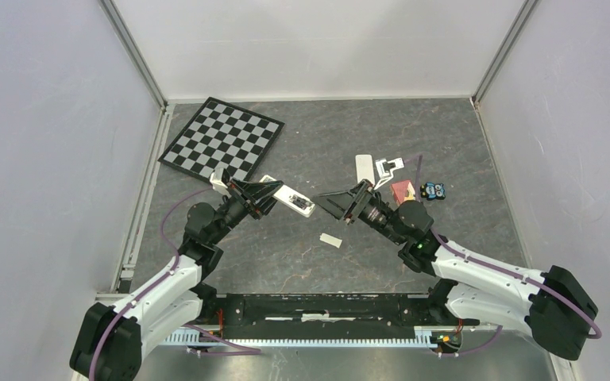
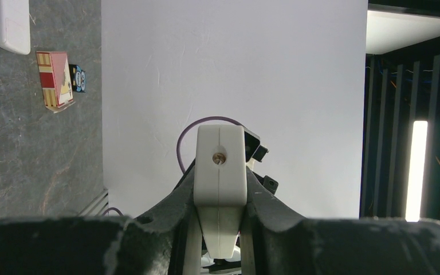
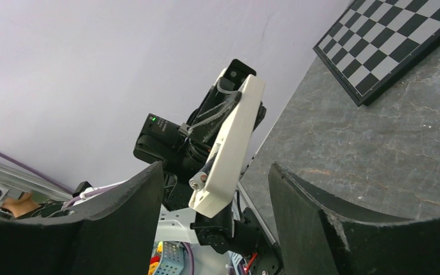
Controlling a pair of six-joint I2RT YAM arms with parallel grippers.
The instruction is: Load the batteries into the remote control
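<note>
My left gripper is shut on the white remote control and holds it above the table, its free end pointing right. The left wrist view shows the remote edge-on, clamped between the fingers of that gripper. Just right of the remote's free end, my right gripper stands open and faces it. The remote shows beyond the gap of that gripper, which holds nothing. One dark battery with a silvery end protrudes from the remote's lower end.
A checkerboard lies at the back left. A small white strip lies on the table below the grippers. Behind the right gripper are a flat white piece, a red box and a small blue-black object.
</note>
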